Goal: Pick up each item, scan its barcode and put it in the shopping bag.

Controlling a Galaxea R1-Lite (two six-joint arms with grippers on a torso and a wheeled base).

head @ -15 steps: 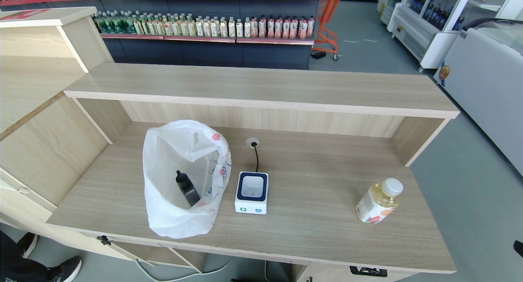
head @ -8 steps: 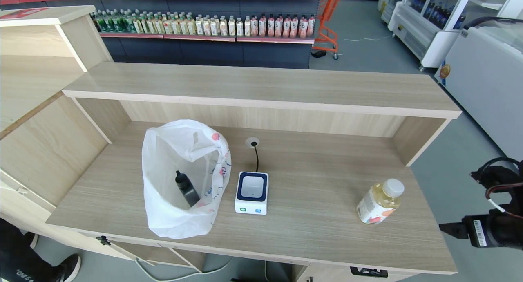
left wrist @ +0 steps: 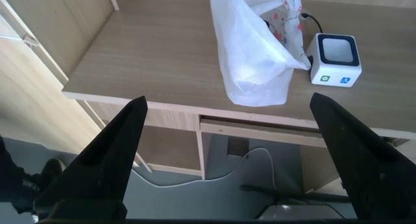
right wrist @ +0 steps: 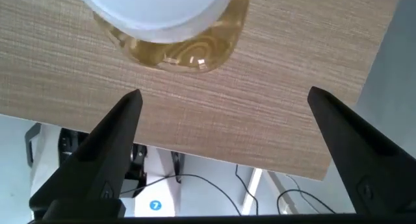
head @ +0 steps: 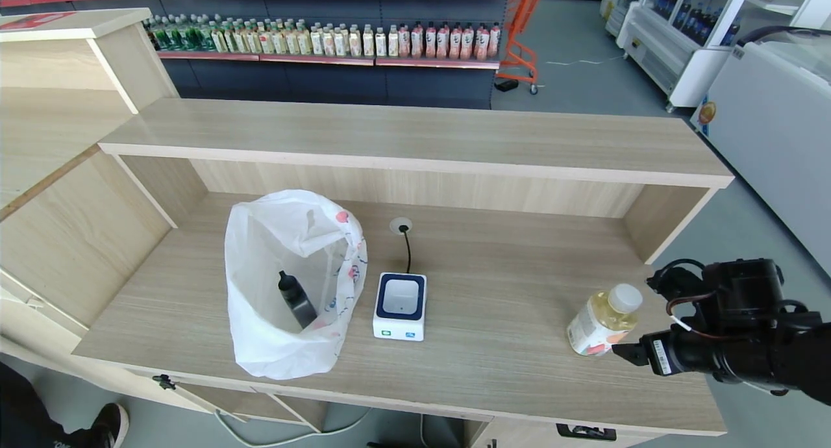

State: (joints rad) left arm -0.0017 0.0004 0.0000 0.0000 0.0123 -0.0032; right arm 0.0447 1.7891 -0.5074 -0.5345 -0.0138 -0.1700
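Note:
A yellow drink bottle [head: 602, 321] with a white cap stands on the right part of the wooden counter [head: 506, 344]. My right arm [head: 733, 344] is just right of it, level with the bottle. From the right wrist the bottle [right wrist: 170, 24] sits ahead of my right gripper [right wrist: 224, 97], which is open and holds nothing. The white shopping bag [head: 292, 286] stands open on the left with a dark bottle [head: 297, 300] inside. A white barcode scanner [head: 400, 305] sits beside the bag. My left gripper [left wrist: 229, 102] is open, low in front of the counter's edge, below the bag [left wrist: 253, 49].
A raised shelf [head: 415, 136] runs along the back of the counter, with side walls at both ends. The scanner's black cable [head: 408, 250] runs to a hole behind it. Bare counter lies between scanner and bottle. Store shelves and freezers stand farther off.
My right arm has come into the head view from the right and moved left, up to the yellow bottle. Bag, scanner and bottle have stayed put.

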